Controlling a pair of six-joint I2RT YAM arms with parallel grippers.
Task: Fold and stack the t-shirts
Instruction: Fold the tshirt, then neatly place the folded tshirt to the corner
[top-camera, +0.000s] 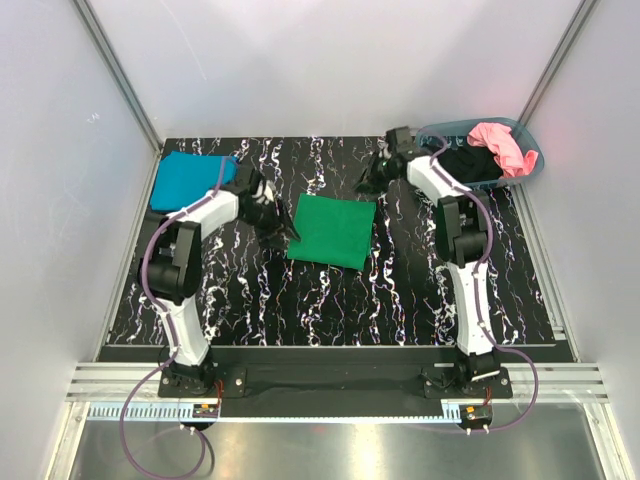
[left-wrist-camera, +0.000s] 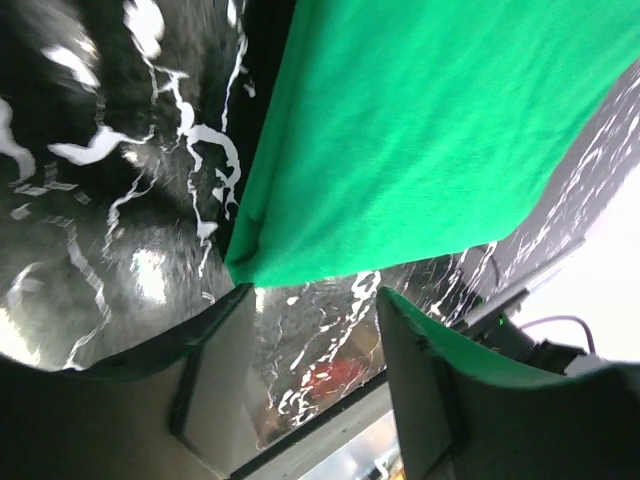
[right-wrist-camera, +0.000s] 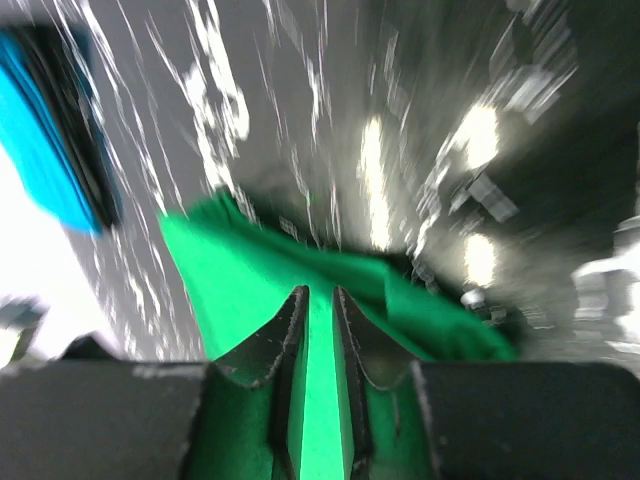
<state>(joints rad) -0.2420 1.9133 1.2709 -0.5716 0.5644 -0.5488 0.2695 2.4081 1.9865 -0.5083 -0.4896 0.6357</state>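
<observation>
A bright green t-shirt lies folded into a flat rectangle at mid-table. It also shows in the left wrist view and the right wrist view. A teal blue t-shirt lies folded at the far left, also in the right wrist view. My left gripper is open and empty at the green shirt's left edge; in its own view a shirt corner lies just beyond the fingertips. My right gripper hovers just beyond the shirt's far right corner. Its jaws are nearly together, holding nothing.
A grey-blue oval basket stands at the far right corner with a pink shirt and a black shirt in it. White walls with metal rails close in the black marbled table.
</observation>
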